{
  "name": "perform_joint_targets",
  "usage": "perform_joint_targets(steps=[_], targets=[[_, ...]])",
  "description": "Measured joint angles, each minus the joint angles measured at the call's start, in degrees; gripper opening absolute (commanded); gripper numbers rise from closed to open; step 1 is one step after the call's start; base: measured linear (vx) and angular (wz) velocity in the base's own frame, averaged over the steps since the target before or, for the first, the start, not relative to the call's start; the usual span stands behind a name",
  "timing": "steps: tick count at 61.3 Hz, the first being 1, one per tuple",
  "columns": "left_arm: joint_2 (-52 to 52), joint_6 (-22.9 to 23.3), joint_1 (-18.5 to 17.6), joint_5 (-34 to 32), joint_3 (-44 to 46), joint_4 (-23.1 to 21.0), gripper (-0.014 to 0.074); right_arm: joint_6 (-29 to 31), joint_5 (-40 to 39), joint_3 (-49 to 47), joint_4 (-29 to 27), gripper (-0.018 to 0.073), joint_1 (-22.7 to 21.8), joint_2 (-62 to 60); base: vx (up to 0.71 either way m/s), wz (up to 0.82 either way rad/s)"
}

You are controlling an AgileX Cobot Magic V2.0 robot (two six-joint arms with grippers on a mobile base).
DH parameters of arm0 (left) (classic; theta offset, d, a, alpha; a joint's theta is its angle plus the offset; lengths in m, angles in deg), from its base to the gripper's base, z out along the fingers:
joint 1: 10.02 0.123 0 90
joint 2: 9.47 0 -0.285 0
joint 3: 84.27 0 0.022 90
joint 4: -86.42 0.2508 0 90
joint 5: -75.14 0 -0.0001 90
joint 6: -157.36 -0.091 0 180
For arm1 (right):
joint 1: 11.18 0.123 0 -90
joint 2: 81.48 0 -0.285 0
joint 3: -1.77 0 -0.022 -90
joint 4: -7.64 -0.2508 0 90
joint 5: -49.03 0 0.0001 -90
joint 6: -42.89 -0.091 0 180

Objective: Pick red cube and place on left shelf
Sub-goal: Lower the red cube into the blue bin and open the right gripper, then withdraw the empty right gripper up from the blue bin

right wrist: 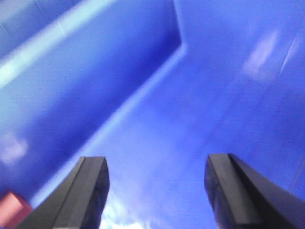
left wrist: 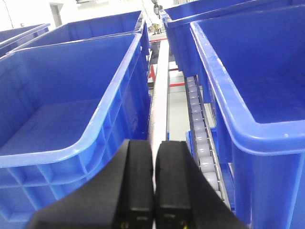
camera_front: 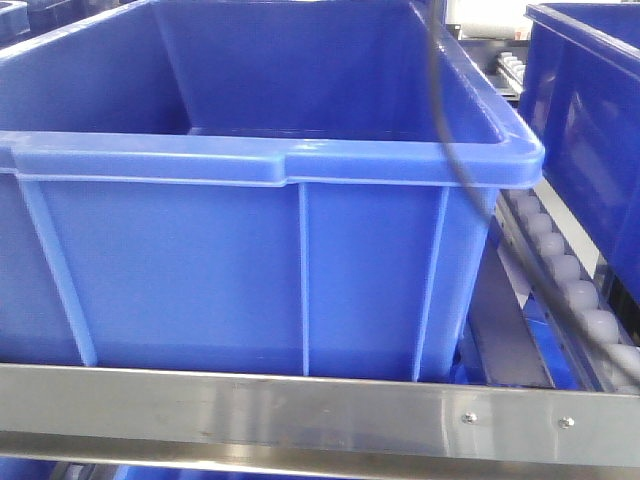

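My right tool (right wrist: 155,191) hangs with its jaws spread wide and nothing between them, looking down into a blue crate (right wrist: 200,95). The red cube (right wrist: 12,210) lies on the crate floor just outside the left finger (right wrist: 78,195), at the lower-left edge of the right wrist view and only partly in frame; it shows no long axis I can read. I judge that the coming move turns on this offset: the tool must shift toward the cube before closing. My left tool (left wrist: 153,186) is pressed shut on nothing, poised over the gap between two crates on the left shelf (camera_front: 300,410), beside its white rollers (left wrist: 200,138). The right arm is the nearer one; the cube is not visible to the left wrist.
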Motion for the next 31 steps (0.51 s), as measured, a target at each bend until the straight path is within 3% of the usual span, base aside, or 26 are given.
perform_joint_targets(steps=[7, 27, 31], targets=[[0.0, 0.0, 0.0, 0.0, 0.0, 0.0, 0.0106, 0.0, -0.35, 2.52, 0.0, 0.0514, -1.07, -4.77, 0.0, 0.0], [0.0, 0.0, 0.0, 0.0, 0.0, 0.0, 0.0106, 0.0, -0.47, 17.6, 0.09, 0.0046, -12.65, -25.36, 0.0, 0.0], [0.0, 0.0, 0.0, 0.0, 0.0, 0.0, 0.0106, 0.0, -0.47, 21.15, 0.09, 0.0061, -15.86, -30.77, 0.0, 0.0]])
